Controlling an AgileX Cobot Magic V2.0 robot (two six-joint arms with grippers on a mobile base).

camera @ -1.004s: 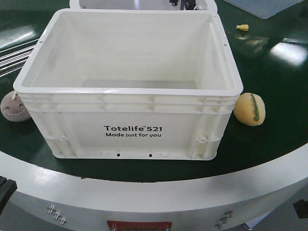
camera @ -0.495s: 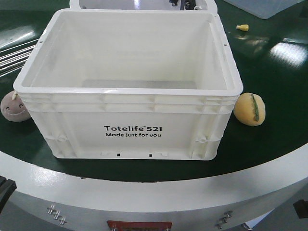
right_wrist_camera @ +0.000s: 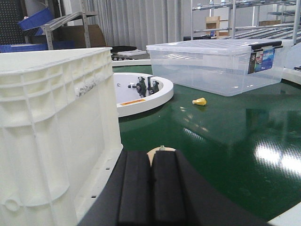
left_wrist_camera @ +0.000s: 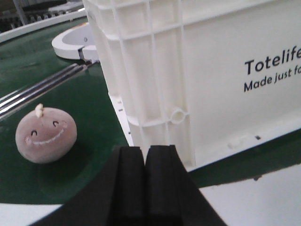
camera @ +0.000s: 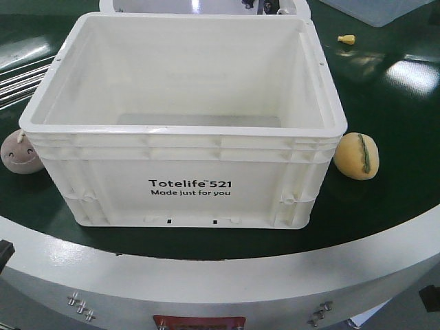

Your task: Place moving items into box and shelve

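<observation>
Right, nothing is packed yet: the box (camera: 185,185) sits empty mid-surface (camera: 392,117), print side toward the robot. The greyish-pink plush (camera: 20,152) lies just beside its left wall, face up. The yellow plush (camera: 357,156) lies against the right front corner, green stripe showing.

Handling, as a judgement: both toys look soft, light and squashy, with no breakage risk. They should give under the pads, so pinch across the widest middle and close well in. The round shape may roll if it is nudged from the side. The box looks stiff and bulky, probably a two-arm lift by the ribbed rim.

Left tool (left_wrist_camera: 145,179) is closed flat, pads meeting with nothing between them. It is held well above the surface and aimed at the box's near-left corner, with the pink toy off to its left and well clear. Right tool (right_wrist_camera: 150,188) is likewise pressed closed and empty. It is raised and level, pointing along the box's right wall, and only the yellow toy's top peeks over its fingers. Both need to open before any pick.
</observation>
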